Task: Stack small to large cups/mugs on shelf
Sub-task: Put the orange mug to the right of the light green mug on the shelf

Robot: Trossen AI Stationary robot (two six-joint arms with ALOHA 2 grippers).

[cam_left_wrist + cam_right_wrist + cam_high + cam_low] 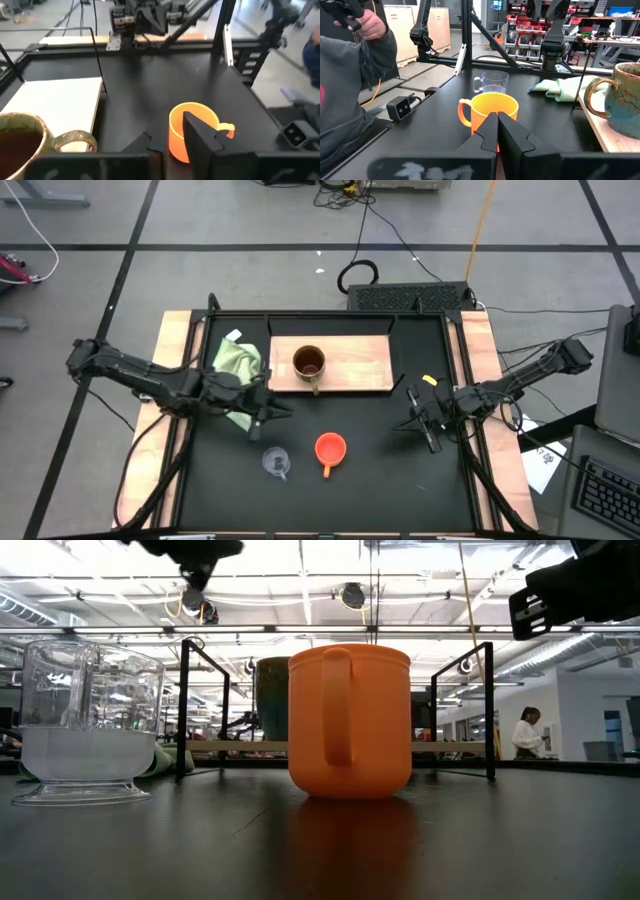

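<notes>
mug [308, 363] upright on shelf [360, 360] | orange cup [330, 448] and clear cup [276, 461] on tabletop [400, 480] | left gripper [277, 411] near cloth [238, 360], fingers: cannot tell | right gripper [418, 426] fingers closed, empty

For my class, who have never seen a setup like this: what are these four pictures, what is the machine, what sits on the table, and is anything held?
Two dark robot arms work at a black table. One picture looks down from above, one looks level across the tabletop, and two come from cameras on the wrists. The teal and brown mug stands on the wooden shelf. The orange cup and clear cup stand on the table, with a green cloth beside the shelf. The left gripper and the shut right gripper hold nothing.
</notes>
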